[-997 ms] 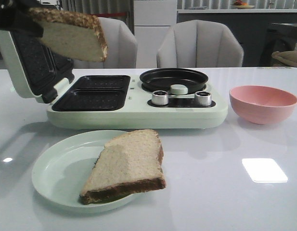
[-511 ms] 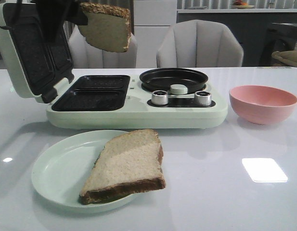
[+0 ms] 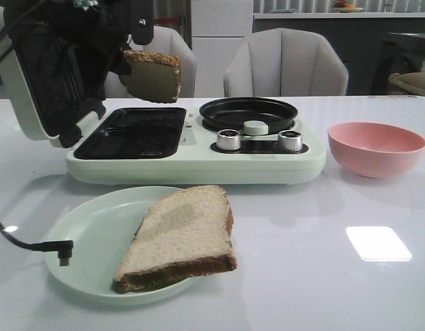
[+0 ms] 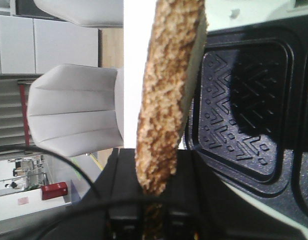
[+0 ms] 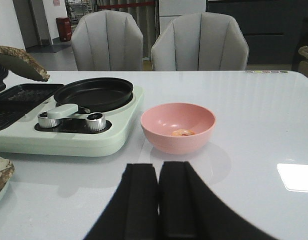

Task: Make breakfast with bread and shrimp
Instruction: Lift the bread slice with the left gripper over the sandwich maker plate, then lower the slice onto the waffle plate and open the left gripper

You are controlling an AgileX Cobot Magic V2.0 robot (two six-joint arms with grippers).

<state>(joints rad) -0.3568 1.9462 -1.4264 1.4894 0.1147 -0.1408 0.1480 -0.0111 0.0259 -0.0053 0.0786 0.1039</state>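
surface: glossy white table (image 3: 322,289) | room: two grey chairs (image 3: 286,63) behind | left jaws pinching bread slice (image 3: 151,76) | right jaws pressed together

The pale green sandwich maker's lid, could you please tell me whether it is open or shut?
Open: the pale green sandwich maker's lid stands tilted up at the left, baring both black ridged plates.

One bread slice (image 3: 153,76) is hanging tilted above the griddle; another (image 3: 181,234) is lying on the plate. A shrimp (image 5: 182,133) is sitting in the pink bowl.
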